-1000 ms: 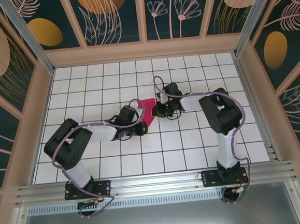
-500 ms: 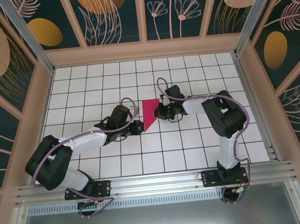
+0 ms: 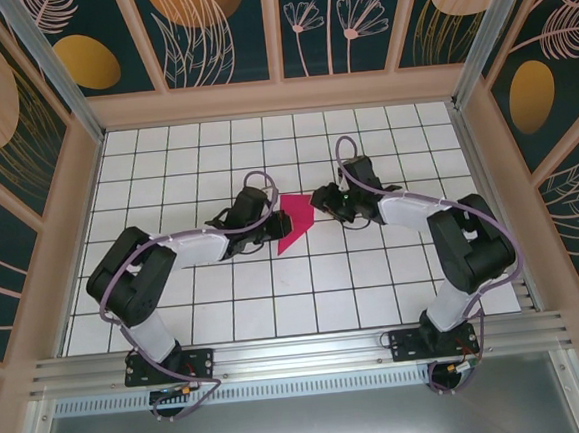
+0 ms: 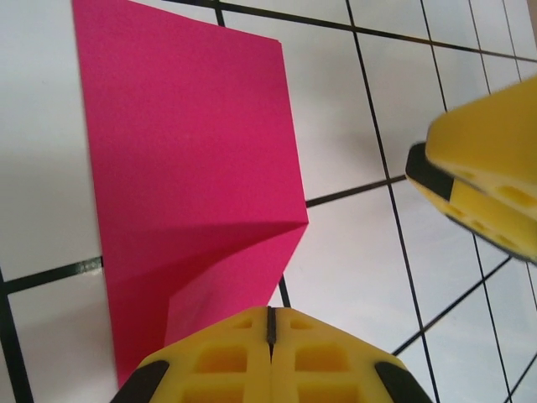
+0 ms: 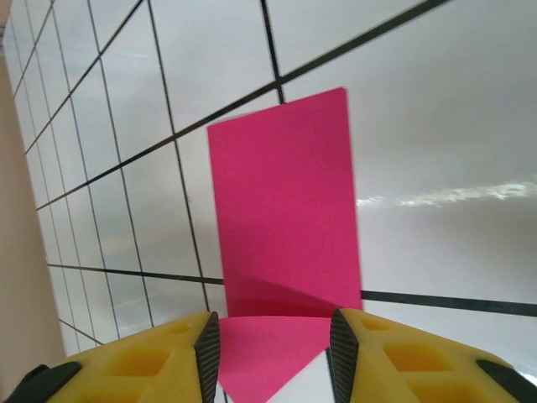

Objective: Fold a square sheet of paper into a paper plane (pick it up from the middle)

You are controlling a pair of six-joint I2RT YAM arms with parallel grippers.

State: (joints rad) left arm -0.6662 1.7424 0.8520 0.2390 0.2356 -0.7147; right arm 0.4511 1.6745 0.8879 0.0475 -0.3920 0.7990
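- At the middle of the table [image 3: 374,270], top view: square sheet of paper [image 3: 295,219]. It is magenta-pink and folded to a smaller creased shape, with one long point aimed near-left, and lies on the white grid.
- Just left of the sheet: left gripper [image 3: 268,225], low over the table, with its tips at the sheet's left edge.
- Just right of the sheet: right gripper [image 3: 318,200], with its tips at the sheet's far-right corner.
- Left wrist view: left gripper [image 4: 270,317], its yellow fingers [image 4: 218,365] pressed together with only a thin seam between them.
- Same view: the sheet [image 4: 185,151] runs up to and behind those fingers, one flap raised along a diagonal crease. Whether any paper is nipped in the seam cannot be told.
- Same view, right margin: right gripper [image 4: 430,155], yellow and blurred, off the sheet's right side.
- Right wrist view: right gripper [image 5: 273,323], jaws partly apart. The sheet [image 5: 285,210] lies flat ahead, and its near end shows in the gap between the fingers [image 5: 168,357], which are not closed on it.
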